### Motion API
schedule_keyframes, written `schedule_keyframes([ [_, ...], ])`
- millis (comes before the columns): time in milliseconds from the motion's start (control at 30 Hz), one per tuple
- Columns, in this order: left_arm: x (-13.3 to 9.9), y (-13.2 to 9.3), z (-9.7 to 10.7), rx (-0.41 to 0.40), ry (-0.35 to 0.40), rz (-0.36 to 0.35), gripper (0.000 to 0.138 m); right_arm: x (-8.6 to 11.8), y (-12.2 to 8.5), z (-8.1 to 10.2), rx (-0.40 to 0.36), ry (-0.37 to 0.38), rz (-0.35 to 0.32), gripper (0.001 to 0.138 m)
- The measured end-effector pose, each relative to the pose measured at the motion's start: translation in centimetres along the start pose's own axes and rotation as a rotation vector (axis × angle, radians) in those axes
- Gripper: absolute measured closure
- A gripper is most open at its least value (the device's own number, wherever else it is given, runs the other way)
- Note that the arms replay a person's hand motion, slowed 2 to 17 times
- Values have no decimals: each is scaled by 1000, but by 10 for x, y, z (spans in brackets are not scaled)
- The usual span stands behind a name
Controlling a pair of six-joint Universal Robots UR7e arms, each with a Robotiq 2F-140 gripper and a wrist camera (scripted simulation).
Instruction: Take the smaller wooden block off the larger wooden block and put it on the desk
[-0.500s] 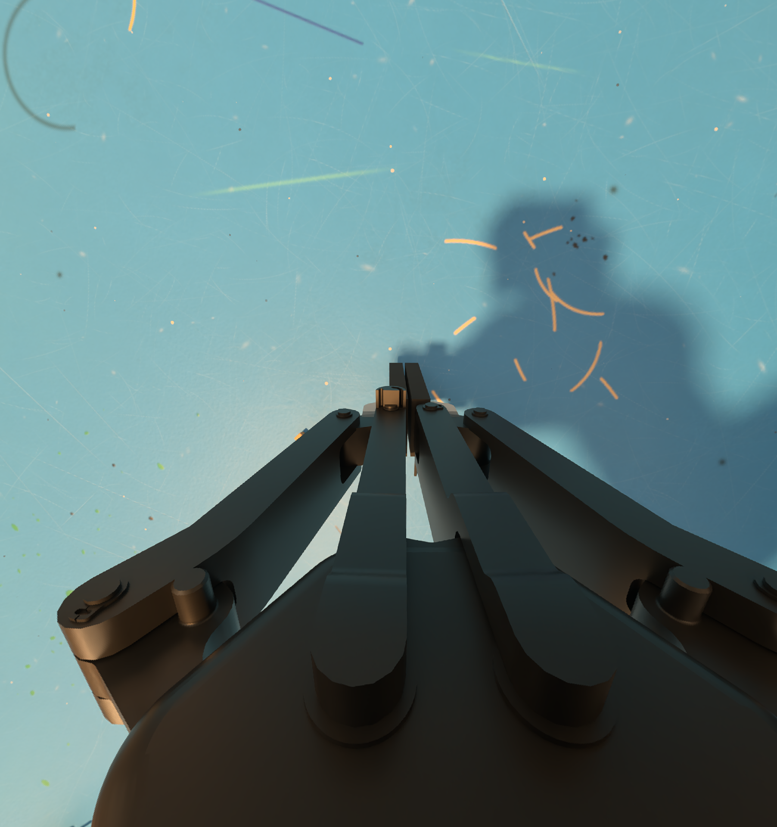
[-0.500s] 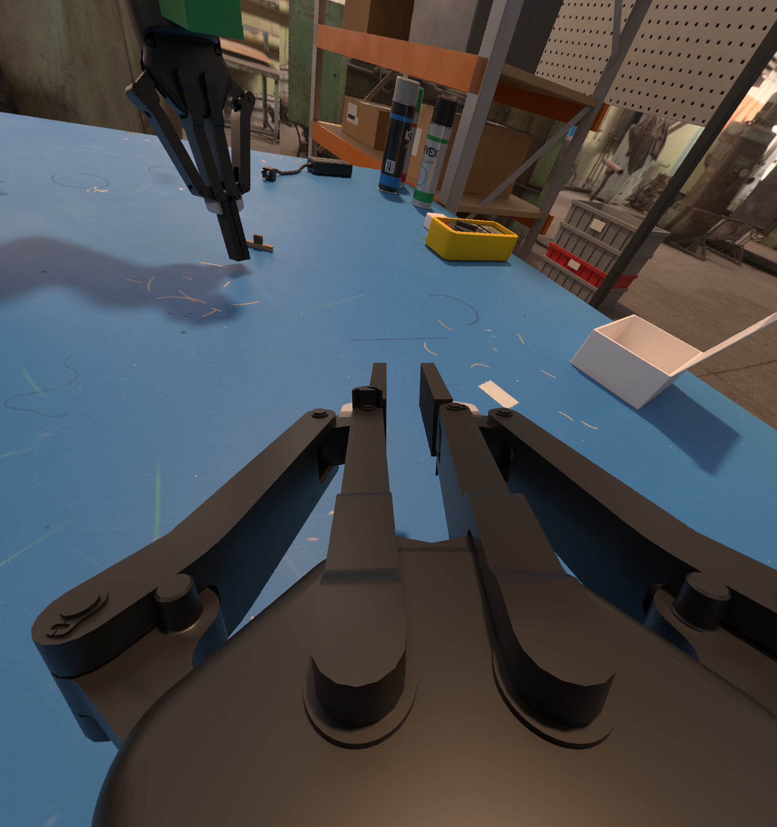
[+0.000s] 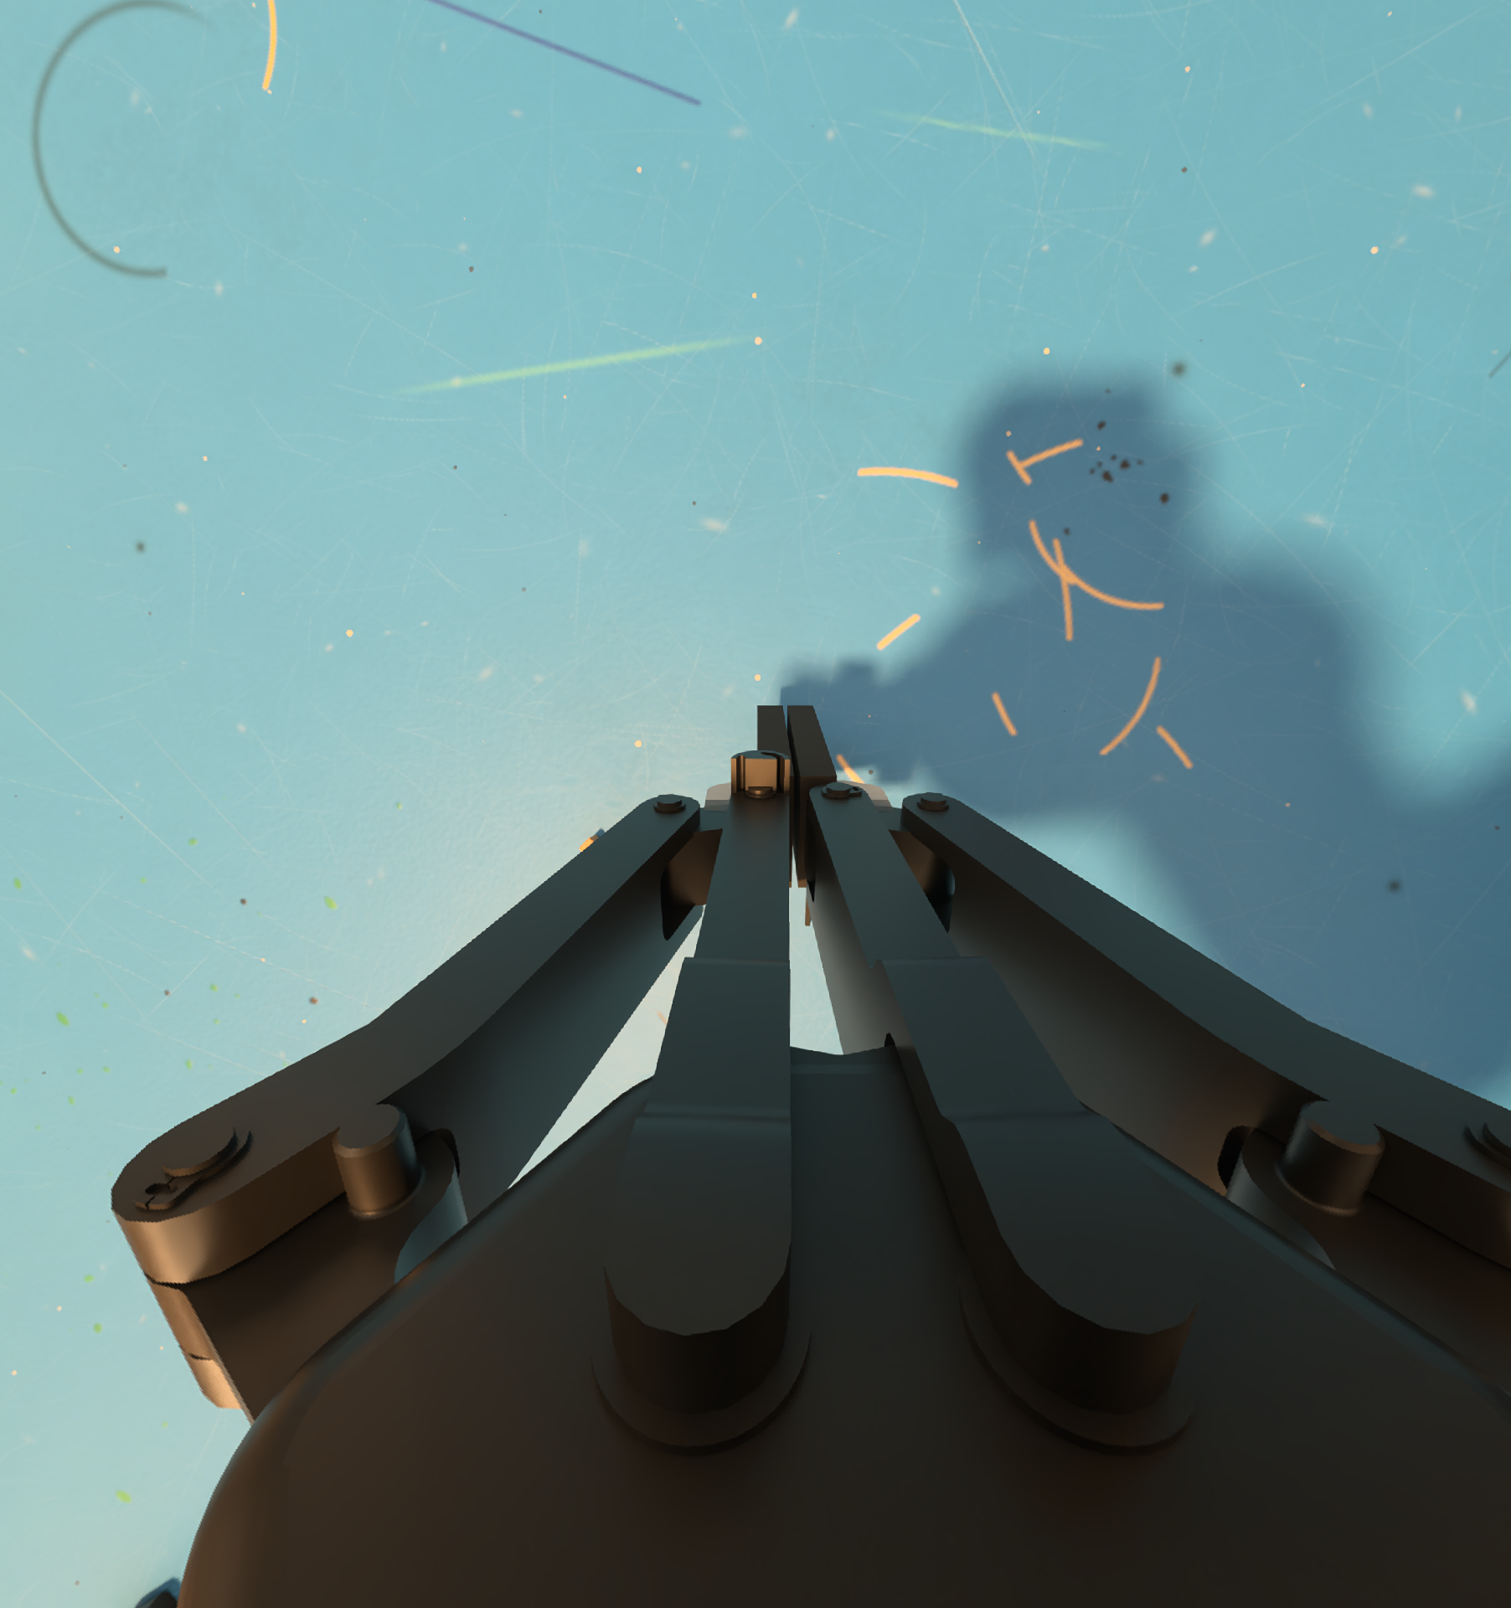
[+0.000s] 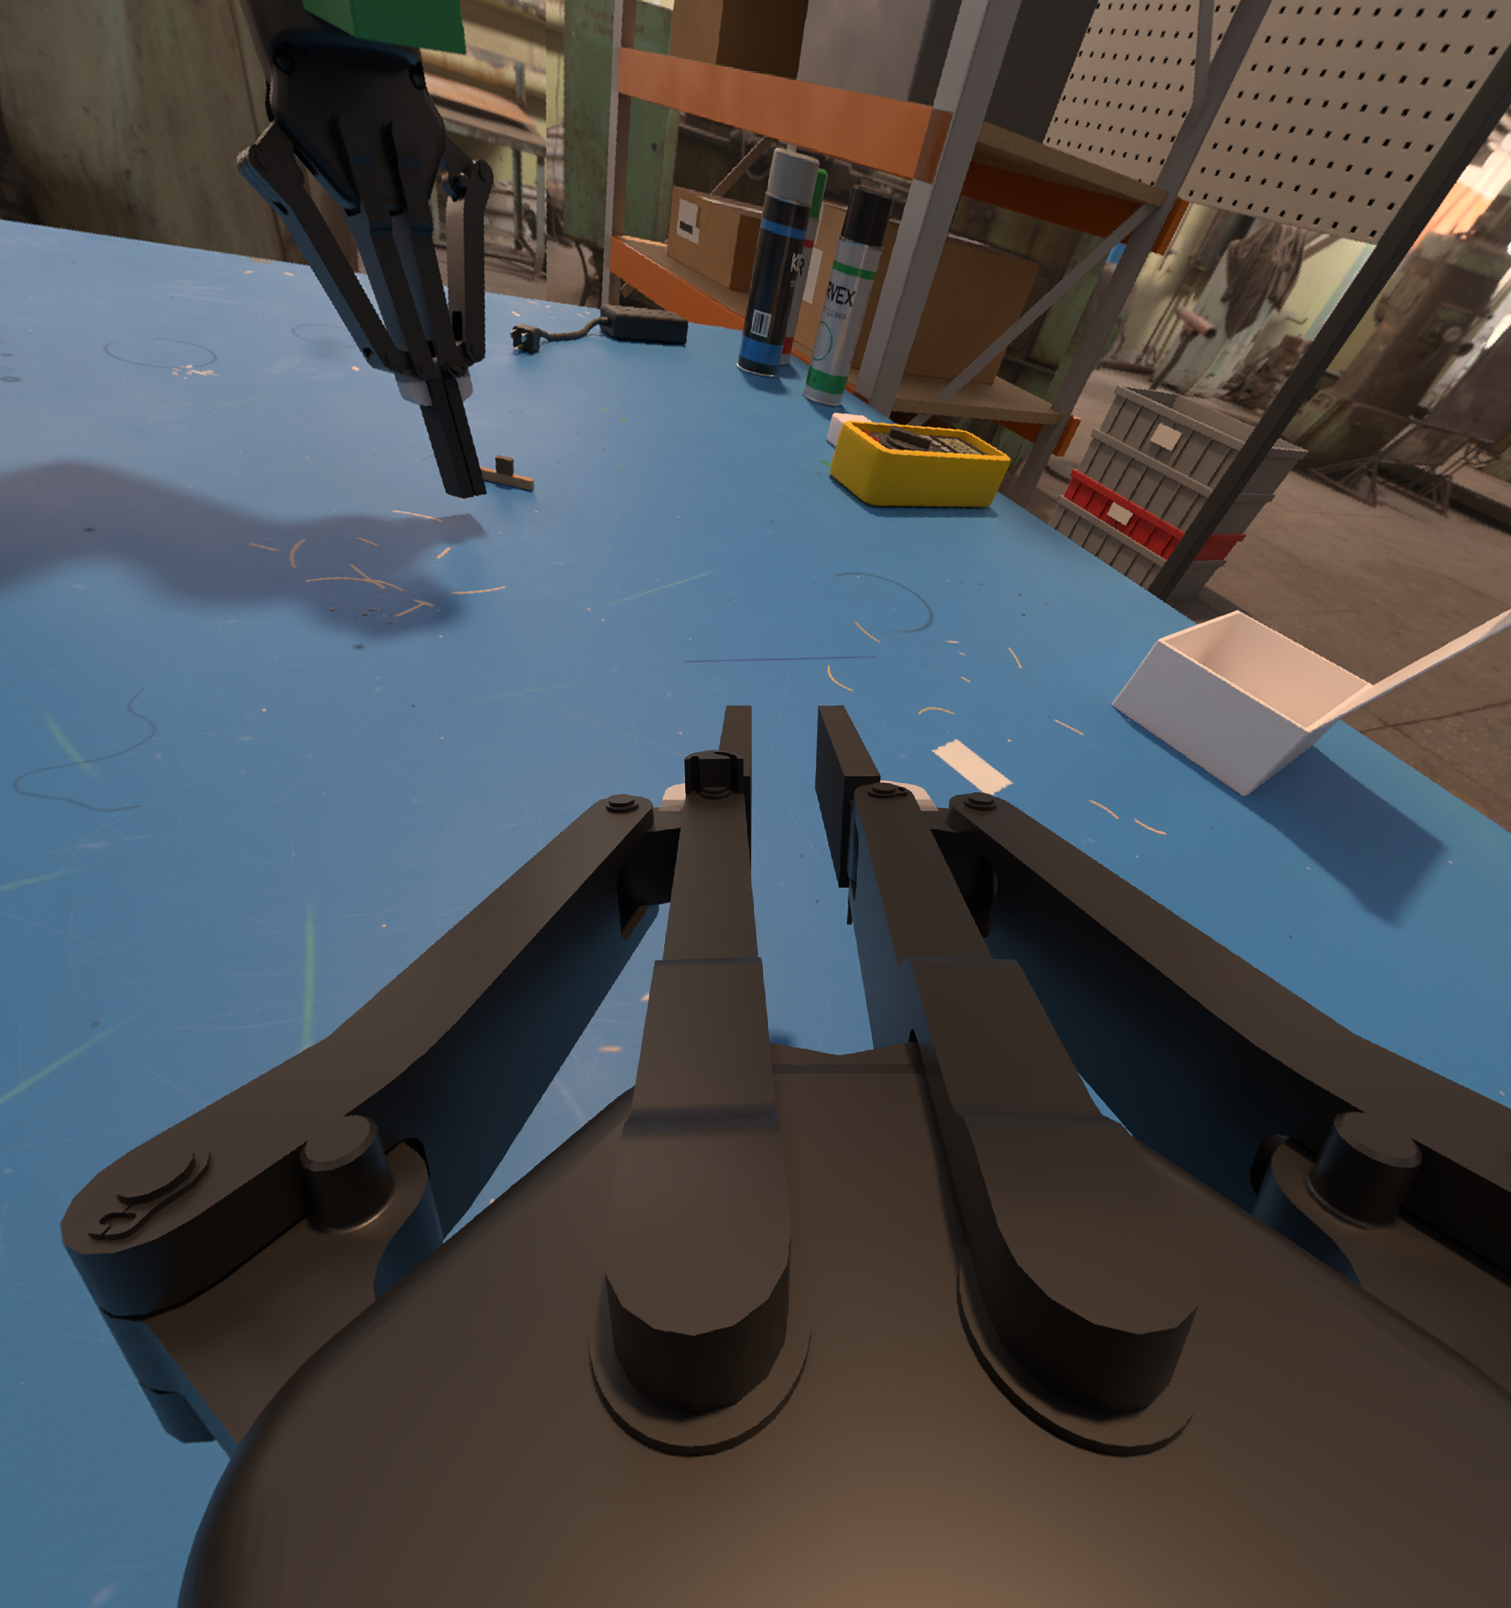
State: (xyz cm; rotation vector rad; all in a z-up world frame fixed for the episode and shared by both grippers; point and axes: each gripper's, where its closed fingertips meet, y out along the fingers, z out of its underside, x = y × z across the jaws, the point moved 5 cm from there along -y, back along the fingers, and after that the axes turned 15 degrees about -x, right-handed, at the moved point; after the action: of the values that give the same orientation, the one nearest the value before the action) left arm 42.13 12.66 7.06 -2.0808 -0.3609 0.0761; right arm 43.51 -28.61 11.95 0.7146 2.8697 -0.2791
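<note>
In the right wrist view, the larger wooden block (image 4: pixel 515 479) lies flat on the blue desk (image 4: pixel 648 566) at the far left. The smaller, darker block (image 4: pixel 504 463) sits on top of it. My left gripper (image 4: pixel 465 487) points down with its tips close beside the blocks on their left, fingers shut together with nothing between them. In the left wrist view the shut left gripper (image 3: pixel 787 726) hangs over bare desk, and the blocks are hidden. My right gripper (image 4: pixel 782 722) is narrowly open and empty, low over the near desk.
A yellow tray (image 4: pixel 917 474), two spray cans (image 4: pixel 774 261) and a black adapter with its cable (image 4: pixel 643 326) stand along the far edge. An open white box (image 4: pixel 1231 696) sits at the right edge. A shelf rack (image 4: pixel 822 113) stands behind the desk.
Almost nothing. The desk marks in the left wrist view have shifted slightly. Both grippers keep the same finger spacing.
</note>
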Motion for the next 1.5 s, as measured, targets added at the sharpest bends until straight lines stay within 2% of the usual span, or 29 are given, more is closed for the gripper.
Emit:
schedule_keyframes([
  [1367,8,-14,-2,3,11,-78,137,1,1,1,3,0,-3,119],
  [1500,11,-16,-2,10,15,-102,137,1,1,1,4,1,-3,119],
])
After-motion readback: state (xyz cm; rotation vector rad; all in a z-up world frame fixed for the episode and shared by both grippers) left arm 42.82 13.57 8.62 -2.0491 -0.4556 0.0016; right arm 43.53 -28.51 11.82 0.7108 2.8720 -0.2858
